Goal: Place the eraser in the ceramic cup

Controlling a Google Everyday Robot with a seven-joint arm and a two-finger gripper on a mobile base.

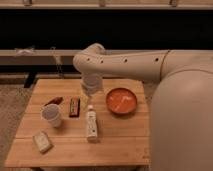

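The eraser (pixel 74 106), a small dark bar with reddish edges, lies flat on the wooden table (pixel 120 142), left of centre. The white ceramic cup (pixel 51 114) stands upright just left of and slightly nearer than the eraser. My gripper (pixel 88 96) hangs from the arm over the table's middle, just right of the eraser and well above the surface. It holds nothing that I can see.
A white bottle (pixel 91 123) lies below the gripper. An orange bowl (pixel 121 100) sits to the right. A pale beige block (pixel 42 141) lies at the front left. A dark red lump (pixel 53 101) lies behind the cup. My arm spans the right side.
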